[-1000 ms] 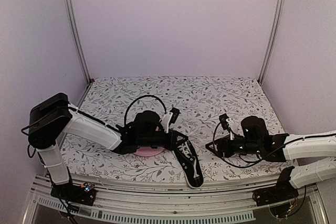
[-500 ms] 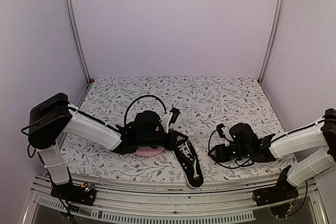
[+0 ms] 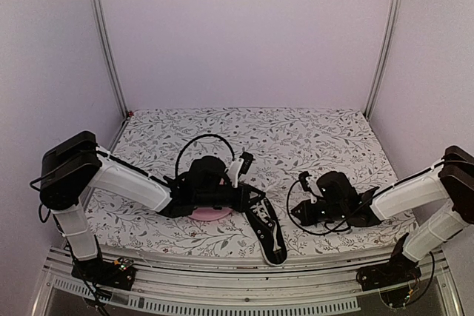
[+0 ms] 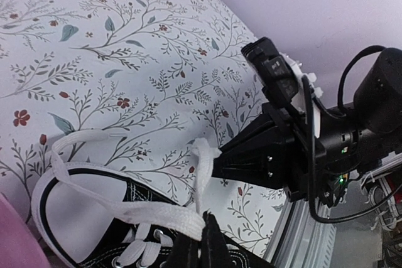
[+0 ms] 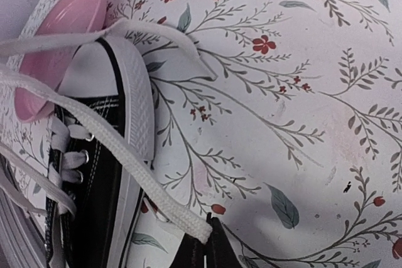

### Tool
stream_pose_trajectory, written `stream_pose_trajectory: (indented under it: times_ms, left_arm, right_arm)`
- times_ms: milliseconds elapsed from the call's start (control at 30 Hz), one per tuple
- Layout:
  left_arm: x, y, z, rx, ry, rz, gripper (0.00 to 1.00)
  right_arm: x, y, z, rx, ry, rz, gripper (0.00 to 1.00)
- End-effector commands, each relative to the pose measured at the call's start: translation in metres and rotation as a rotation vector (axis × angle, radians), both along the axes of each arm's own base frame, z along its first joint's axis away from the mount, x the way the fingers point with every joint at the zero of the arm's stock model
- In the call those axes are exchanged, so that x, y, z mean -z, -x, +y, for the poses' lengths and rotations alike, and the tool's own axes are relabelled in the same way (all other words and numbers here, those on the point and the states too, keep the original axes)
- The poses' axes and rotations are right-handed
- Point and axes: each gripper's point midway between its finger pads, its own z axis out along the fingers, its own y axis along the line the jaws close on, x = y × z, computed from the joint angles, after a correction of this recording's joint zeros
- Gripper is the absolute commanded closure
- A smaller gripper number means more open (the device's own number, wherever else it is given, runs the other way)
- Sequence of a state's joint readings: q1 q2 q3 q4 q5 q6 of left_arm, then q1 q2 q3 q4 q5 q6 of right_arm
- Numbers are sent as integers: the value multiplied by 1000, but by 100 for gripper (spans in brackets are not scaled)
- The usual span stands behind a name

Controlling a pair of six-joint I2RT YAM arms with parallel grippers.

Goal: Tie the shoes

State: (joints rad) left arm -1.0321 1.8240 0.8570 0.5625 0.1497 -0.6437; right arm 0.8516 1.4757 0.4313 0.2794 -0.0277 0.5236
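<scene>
The black sneaker [image 3: 268, 233] with its white sole lies near the table's front edge, heel toward me. My left gripper [image 3: 257, 196] hovers over its toe end; in the left wrist view this gripper [image 4: 205, 241] is shut on a flat white lace [image 4: 144, 218] above the eyelets. My right gripper [image 3: 293, 211] sits just right of the shoe. In the right wrist view it [image 5: 208, 235] is shut on the end of another lace [image 5: 125, 155], which runs taut from the shoe [image 5: 100, 180] across the cloth. That lace end [image 4: 204, 155] also shows at the right gripper's tip in the left wrist view.
A pink plate [image 3: 211, 214] lies under the left arm, by the shoe's toe end; its rim [image 5: 63, 36] shows in the right wrist view. The floral cloth [image 3: 296, 138] covers the table. A metal rail [image 3: 244, 279] runs along the front edge.
My right gripper has slid left toward the shoe and shut on a lace end. The left arm and the shoe have stayed put.
</scene>
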Motion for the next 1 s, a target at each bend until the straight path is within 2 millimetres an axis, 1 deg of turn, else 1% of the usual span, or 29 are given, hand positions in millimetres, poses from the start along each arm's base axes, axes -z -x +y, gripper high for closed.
stream_pose_trajectory:
  times_ms: [0,133,200,267,333,400,467,533,633,733,833,967]
  left_arm:
    - [-1,0,2,-1,4,-3,100]
    - [-1,-1,2,-6,3,5,100]
    - [-2,-1,2,-8,5,5,100]
    - [-3,-2,2,-10,7,7,100]
    - [-3,-2,1,-12,8,11,100]
    - [-2,-2,2,-14,8,12,100]
    - [-1,-2,1,-14,8,17,100]
    - [-1,-2,1,-14,9,17,100]
    - [-1,-2,1,-14,8,19,100]
    - [-1,-1,2,-13,4,19,100]
    - [0,-2,2,-16,4,20,100]
    - [-3,-2,1,-12,10,15,100]
  right_arm:
    - [-46,-9,15,-15,-85,-124,98]
    - [-101,4,26,-110,-190,-256,98]
    - [-125,12,34,-157,-250,-302,98]
    - [-140,20,43,-199,-297,-329,98]
    - [-147,25,53,-230,-328,-344,98]
    - [-145,29,63,-251,-342,-340,98]
    - [-135,29,73,-263,-335,-323,98]
    - [-130,32,82,-273,-335,-325,98]
    - [-123,29,90,-266,-326,-330,98]
    - [-122,27,92,-256,-320,-337,98]
    - [-118,24,91,-243,-306,-343,98]
    - [-99,22,88,-222,-264,-317,98]
